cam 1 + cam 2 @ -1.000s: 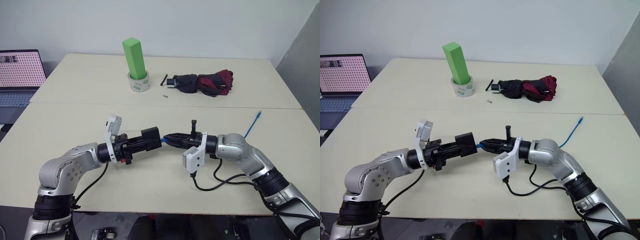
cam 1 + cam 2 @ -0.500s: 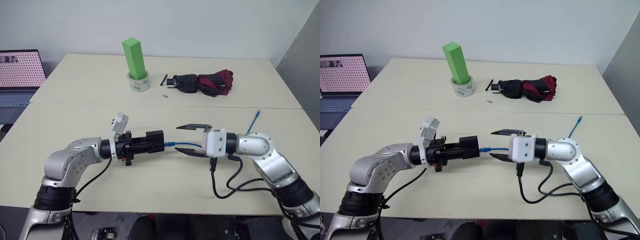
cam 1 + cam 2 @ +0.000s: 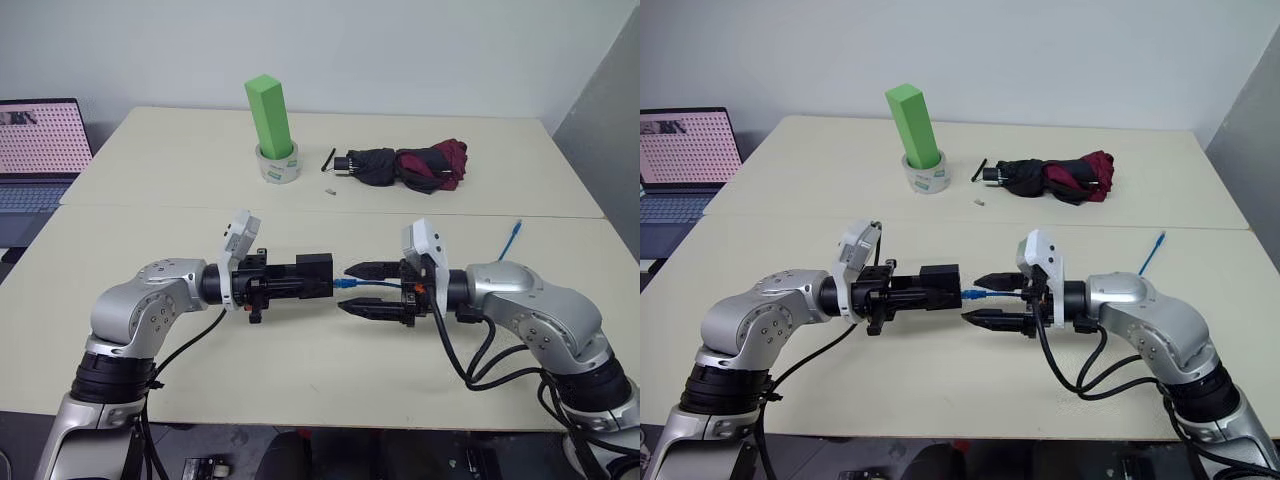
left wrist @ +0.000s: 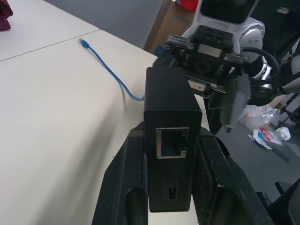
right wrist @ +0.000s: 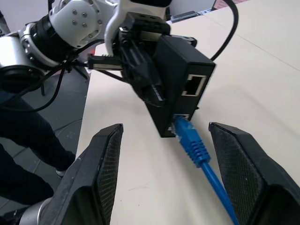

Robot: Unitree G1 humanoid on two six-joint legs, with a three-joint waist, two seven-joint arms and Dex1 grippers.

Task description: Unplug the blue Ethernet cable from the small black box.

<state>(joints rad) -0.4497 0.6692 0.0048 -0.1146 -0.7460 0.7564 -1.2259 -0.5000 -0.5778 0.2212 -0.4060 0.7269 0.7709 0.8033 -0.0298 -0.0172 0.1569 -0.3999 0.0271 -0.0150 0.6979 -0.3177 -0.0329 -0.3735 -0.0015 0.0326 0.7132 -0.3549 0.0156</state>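
The left hand (image 3: 300,277) is clamped on the box (image 3: 312,275); the cable (image 5: 194,144) is plugged in, between the right hand's (image 3: 362,288) spread fingers, untouched.

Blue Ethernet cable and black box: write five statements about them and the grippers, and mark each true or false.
1. The blue Ethernet cable is plugged into the small black box. True.
2. The left gripper holds the box. True.
3. The right gripper is clamped on the plug. False: its fingers stand open on either side of the cable.
4. The box lies on the table. False: it is held above it.
5. The green block lies flat. False: it stands upright in a tape roll.
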